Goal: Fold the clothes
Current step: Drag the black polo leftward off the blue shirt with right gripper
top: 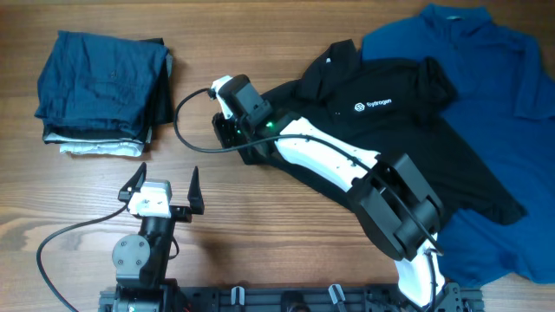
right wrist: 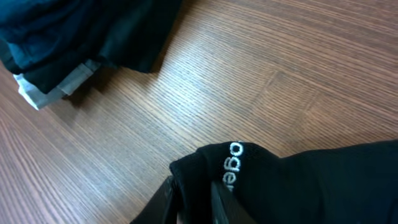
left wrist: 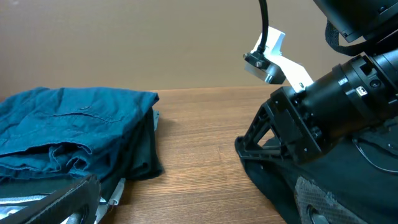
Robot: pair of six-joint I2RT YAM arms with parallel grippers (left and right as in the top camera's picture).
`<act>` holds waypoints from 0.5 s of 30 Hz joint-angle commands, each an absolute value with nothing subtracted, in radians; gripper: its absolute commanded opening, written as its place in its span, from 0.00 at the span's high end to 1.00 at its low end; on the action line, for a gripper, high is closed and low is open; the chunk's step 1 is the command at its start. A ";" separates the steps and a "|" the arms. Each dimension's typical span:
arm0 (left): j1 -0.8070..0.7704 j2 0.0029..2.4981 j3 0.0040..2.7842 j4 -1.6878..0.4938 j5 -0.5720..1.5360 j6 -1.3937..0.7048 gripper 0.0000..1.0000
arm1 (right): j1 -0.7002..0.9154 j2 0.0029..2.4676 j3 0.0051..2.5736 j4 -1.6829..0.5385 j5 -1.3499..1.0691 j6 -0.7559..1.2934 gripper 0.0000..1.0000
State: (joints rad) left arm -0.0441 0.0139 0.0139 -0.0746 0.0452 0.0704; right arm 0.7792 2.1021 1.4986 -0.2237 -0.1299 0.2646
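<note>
From overhead, my right pincer sits at the left edge of the black shirt, which lies crumpled over the blue shirt on the right half of the tabletop. The left pincer is parked near me, spread wide and empty. My worry is that one hand lifts one corner: the shirt may bunch instead of folding flat, or drag the blue shirt with it.

From the left wrist, the right arm stands just beside the stack of folded clothes. A swing leftward could knock it askew.

From the right wrist, the pincer has a small tuck of black cloth between its fingers, near the lettering. I read that as a grasp on the shirt, but a shallow one. So little cloth could slip free on any pull.
</note>
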 commanded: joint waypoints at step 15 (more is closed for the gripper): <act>-0.042 0.007 0.006 -0.075 0.032 0.086 0.00 | 0.705 1.948 1.515 -0.335 -0.156 0.273 0.54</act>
State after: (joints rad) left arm -0.0441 0.0139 0.0139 -0.0746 0.0452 0.0704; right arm 0.7650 2.0785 1.4986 -0.2565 -0.1455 0.2646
